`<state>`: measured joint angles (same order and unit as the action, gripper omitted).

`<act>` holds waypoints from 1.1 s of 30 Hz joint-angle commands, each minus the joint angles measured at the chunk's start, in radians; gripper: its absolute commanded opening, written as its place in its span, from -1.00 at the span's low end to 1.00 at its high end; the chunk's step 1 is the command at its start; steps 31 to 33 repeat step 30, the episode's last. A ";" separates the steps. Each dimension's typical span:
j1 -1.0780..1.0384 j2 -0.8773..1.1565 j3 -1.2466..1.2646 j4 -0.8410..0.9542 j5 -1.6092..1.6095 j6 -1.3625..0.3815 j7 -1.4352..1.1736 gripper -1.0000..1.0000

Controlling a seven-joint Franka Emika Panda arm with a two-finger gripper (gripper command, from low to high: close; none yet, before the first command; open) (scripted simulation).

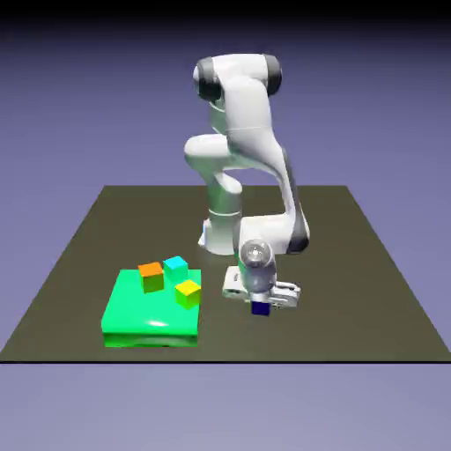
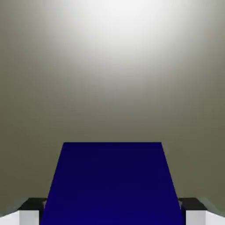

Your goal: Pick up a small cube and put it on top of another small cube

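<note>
Exterior view: 4 small cubes (image 1: 261, 308), 3 at 7 o'clock, 1 at 5; 1 green block (image 1: 150, 313); 1 arm (image 1: 251, 114); 1 table (image 1: 352, 264).

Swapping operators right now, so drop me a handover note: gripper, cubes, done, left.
Gripper: closed on the dark blue cube, a finger tip at each side.
Cubes: the blue one is down at or near the table; can't tell whether it has cleared the surface. Orange, cyan and yellow cubes sit on the green block, at the exterior view's left.
Done: blue cube gripped.
Left: lift it, set it on another small cube, release. The pictures don't settle which cube is the target; check before moving.
</note>
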<state>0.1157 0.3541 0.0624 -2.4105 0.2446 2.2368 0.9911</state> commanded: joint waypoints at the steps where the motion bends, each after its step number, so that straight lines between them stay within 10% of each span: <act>1: -0.002 -0.031 -0.005 0.012 -0.012 -0.044 0.008 -1.00; 17: -0.343 -0.217 -0.390 0.256 -0.128 -0.502 -0.122 -1.00; 23: -0.338 -0.173 -0.379 0.122 -0.103 -0.328 -0.142 -1.00; 24: -0.338 -0.173 -0.379 0.122 -0.103 -0.328 -0.142 1.00; 33: -0.343 -0.217 -0.390 0.256 -0.128 -0.503 -0.122 1.00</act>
